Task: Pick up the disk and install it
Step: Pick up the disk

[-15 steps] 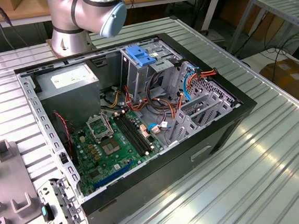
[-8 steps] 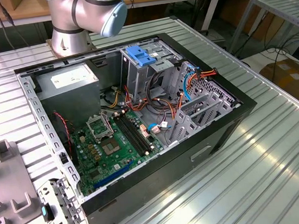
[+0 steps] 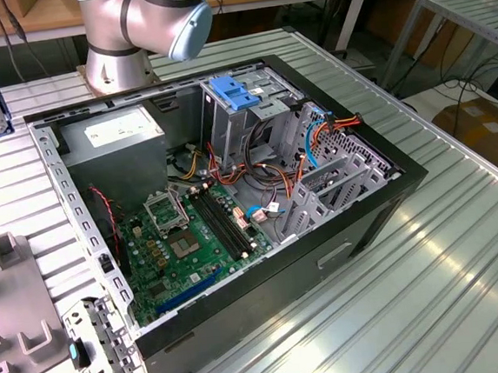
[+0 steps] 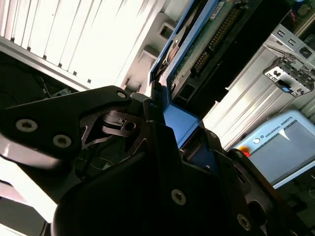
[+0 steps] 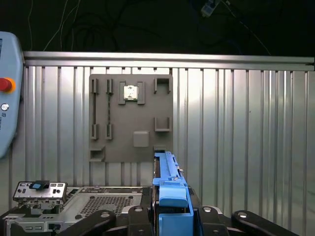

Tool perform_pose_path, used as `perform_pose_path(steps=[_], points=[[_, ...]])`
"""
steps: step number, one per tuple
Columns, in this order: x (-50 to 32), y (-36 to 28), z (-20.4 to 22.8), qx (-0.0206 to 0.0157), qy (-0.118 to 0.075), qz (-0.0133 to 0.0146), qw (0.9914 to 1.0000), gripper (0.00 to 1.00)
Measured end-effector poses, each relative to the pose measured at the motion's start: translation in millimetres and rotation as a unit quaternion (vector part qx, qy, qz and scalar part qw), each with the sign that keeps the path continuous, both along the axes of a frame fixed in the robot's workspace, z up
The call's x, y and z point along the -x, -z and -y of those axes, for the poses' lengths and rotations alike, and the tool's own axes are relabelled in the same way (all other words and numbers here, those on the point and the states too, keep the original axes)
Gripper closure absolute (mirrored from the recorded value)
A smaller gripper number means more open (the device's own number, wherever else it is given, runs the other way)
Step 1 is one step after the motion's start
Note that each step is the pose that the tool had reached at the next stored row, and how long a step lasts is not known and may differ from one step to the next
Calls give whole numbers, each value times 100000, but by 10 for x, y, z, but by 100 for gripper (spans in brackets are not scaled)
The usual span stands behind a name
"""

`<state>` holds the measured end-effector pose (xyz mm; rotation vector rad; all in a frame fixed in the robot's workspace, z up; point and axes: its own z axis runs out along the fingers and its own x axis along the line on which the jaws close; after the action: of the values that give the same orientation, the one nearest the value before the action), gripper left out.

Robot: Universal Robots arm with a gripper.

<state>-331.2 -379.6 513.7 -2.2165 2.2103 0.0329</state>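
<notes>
Disk lifted, not yet in the case.

The black gripper's fingers are clamped on the rectangular dark-metal hard disk with blue plastic side rails, so I judge the pick-up done and the install left to do. The disk hangs on edge, well apart from the open black computer case, out past its corner at the exterior view's left. In the second wrist view its green circuit-board underside and connector row face the camera.
</notes>
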Motion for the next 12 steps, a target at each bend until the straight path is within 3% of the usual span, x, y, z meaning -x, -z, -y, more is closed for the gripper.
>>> perform_pose_path(steps=[4,8,10,12], points=[[-52,6,16,0,3,-1,100000,63],[-76,33,91,-7,0,9,100000,63],[-97,46,104,7,2,-8,100000,63],[-194,69,116,2,2,-1,100000,63]])
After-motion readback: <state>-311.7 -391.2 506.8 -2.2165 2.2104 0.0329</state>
